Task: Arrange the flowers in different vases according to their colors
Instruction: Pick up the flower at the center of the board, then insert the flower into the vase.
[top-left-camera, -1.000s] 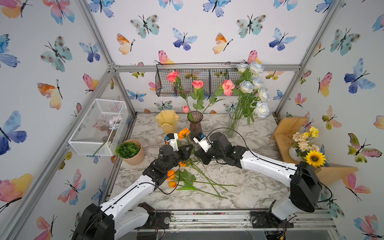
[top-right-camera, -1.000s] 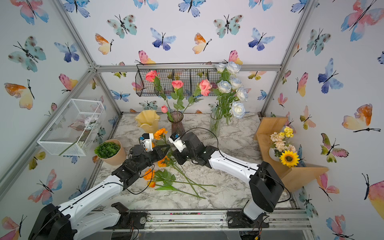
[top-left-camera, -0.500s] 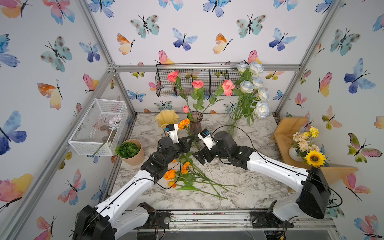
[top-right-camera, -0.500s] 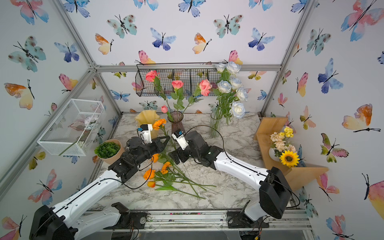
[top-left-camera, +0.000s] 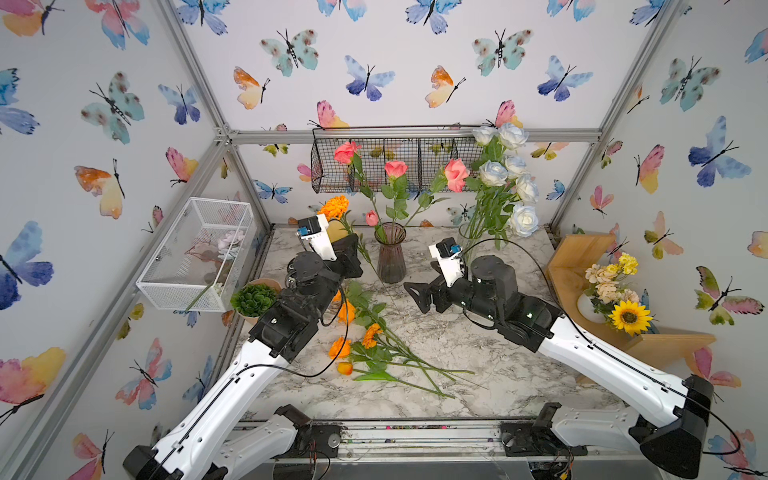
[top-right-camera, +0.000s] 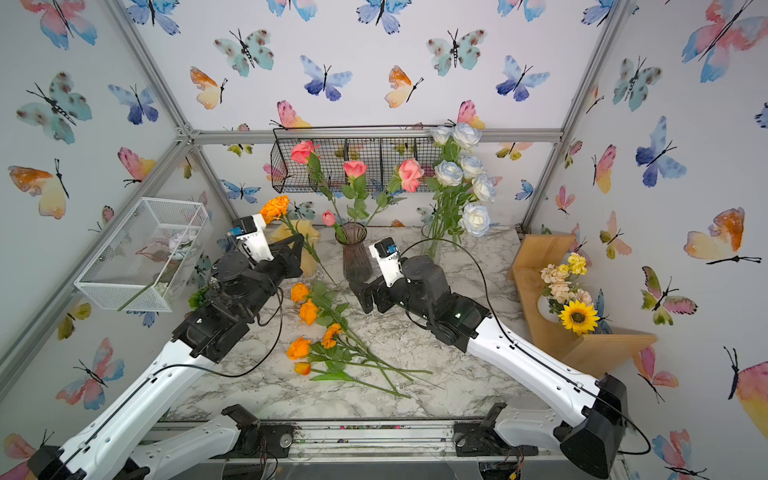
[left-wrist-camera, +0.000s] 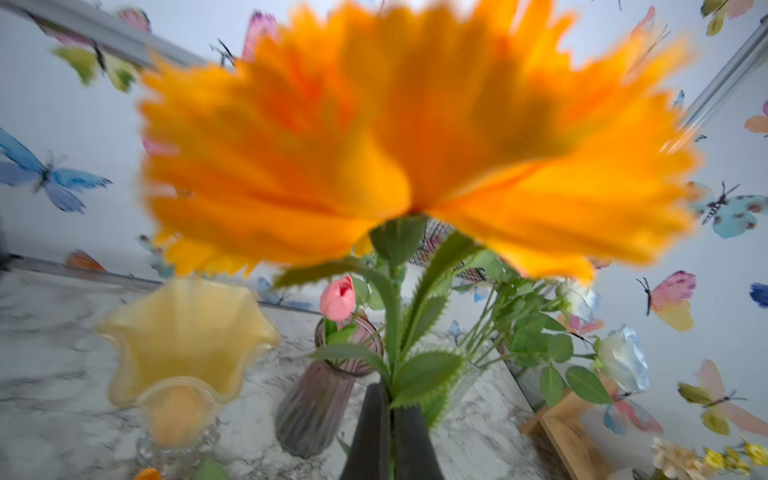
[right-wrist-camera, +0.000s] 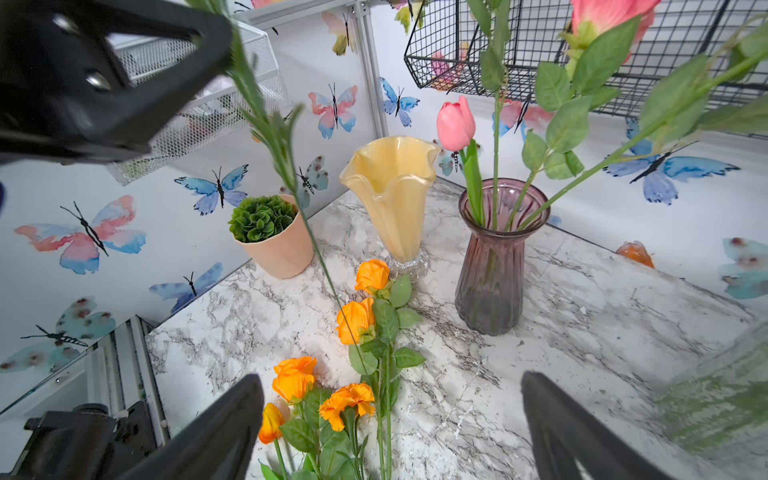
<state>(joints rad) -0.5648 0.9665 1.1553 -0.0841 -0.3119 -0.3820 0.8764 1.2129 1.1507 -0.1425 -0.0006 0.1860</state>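
My left gripper (top-left-camera: 351, 249) (left-wrist-camera: 390, 399) is shut on the stem of an orange marigold (top-left-camera: 334, 206) (left-wrist-camera: 415, 137). It holds the flower up over the creamy yellow vase (top-right-camera: 309, 249) (right-wrist-camera: 395, 195), the stem slanting down past the purple vase (top-left-camera: 390, 257) (right-wrist-camera: 494, 266), which holds pink flowers (top-left-camera: 395, 168). My right gripper (top-left-camera: 415, 297) (right-wrist-camera: 390, 378) is open and empty, high over the table right of the purple vase. More orange flowers (top-left-camera: 365, 340) (right-wrist-camera: 357, 320) lie on the marble. White-blue roses (top-left-camera: 507, 174) stand in the clear vase (top-right-camera: 430, 249).
A succulent in a tan pot (top-left-camera: 253, 299) stands at the left edge beside my left arm. A white mesh basket (top-left-camera: 195, 249) hangs on the left wall, a black wire basket (top-left-camera: 395, 166) on the back wall. A wooden shelf (top-left-camera: 582, 266) with a sunflower bouquet stands at the right.
My right gripper has opened, let go of the stem and drawn back to the right. My left gripper has lifted the marigold up and back toward the yellow vase.
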